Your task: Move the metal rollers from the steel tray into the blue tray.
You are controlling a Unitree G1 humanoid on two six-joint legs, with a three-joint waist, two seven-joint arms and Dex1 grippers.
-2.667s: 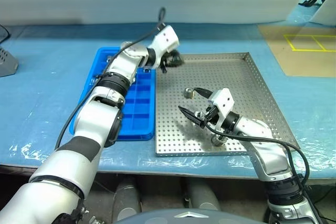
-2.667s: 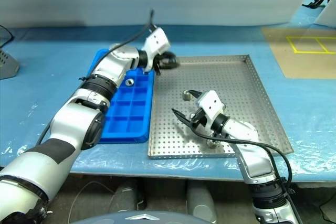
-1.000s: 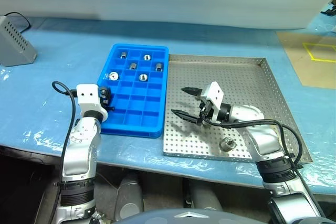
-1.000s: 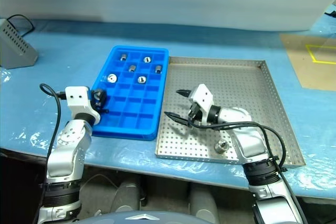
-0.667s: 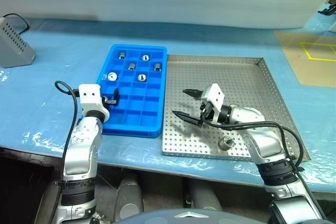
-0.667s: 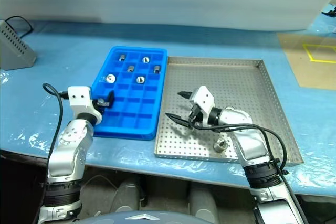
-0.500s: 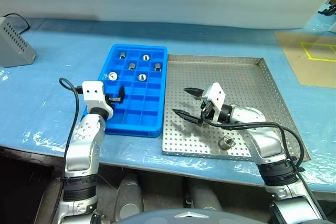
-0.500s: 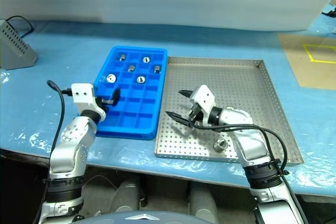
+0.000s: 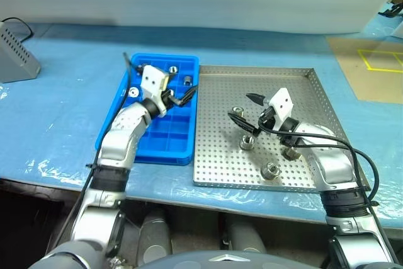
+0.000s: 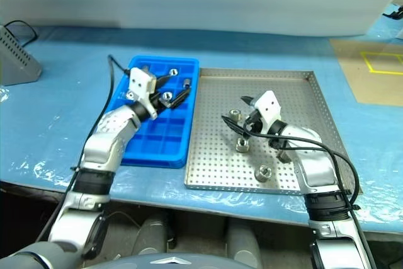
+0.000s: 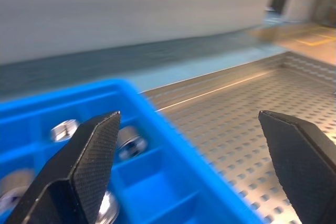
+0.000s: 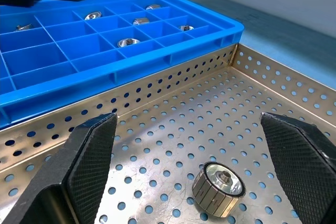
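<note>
Change since a second ago: left gripper [image 9: 179,94] has swung from the near left edge of the blue tray [image 9: 111,131] up over its far cells; right gripper [image 9: 244,108] has drawn toward the middle of the steel tray [image 9: 315,96], uncovering rollers it hid.
Left jaws: spread wide, holding nothing, hanging over the blue tray's far right cells.
Right jaws: spread wide, empty, over the steel tray with one roller [image 12: 217,189] lying just ahead between the fingers.
Metal rollers in steel tray: four visible, one by the right fingertips [image 9: 237,111], one nearer [image 9: 247,142], one beside the right forearm [image 9: 290,153], one near the front rim [image 9: 271,170].
Metal rollers in blue tray: several sit in the far compartments [image 12: 128,42].
Writing or labels: none readable.
</note>
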